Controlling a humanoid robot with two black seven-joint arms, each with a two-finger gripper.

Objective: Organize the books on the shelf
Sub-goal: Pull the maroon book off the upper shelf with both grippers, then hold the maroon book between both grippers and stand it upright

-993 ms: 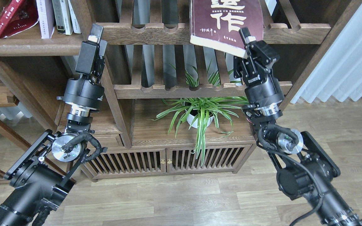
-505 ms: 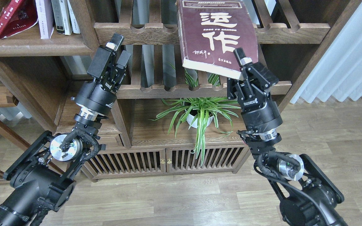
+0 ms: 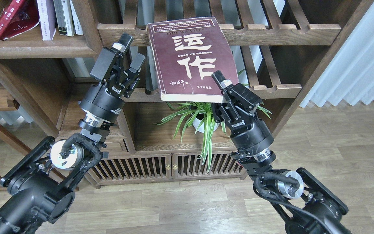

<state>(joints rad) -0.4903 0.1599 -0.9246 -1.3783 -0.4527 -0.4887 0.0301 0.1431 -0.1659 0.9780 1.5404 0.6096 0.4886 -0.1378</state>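
My right gripper [image 3: 221, 87] is shut on the lower right corner of the thick maroon book [image 3: 192, 58] with big white characters and holds it in the air, cover facing me, in front of the slatted racks. My left gripper [image 3: 131, 52] is open and empty just left of the book. On the dark-brown shelf [image 3: 34, 48] at the upper left, the red book [image 3: 13, 18] leans at the far left, and the pale lavender-white book [image 3: 46, 19] stands upright next to it.
Thin white and grey-spined books [image 3: 67, 16] stand right of the lavender one. Slatted racks [image 3: 271, 31] with notched rails fill the middle. A potted spider plant [image 3: 203, 118] sits on the low cabinet [image 3: 170, 165]. A white curtain [image 3: 362, 55] hangs at right.
My right gripper has carried the maroon book down and to the left, toward the centre. My left gripper has swung right toward the book and its fingers now stand apart.
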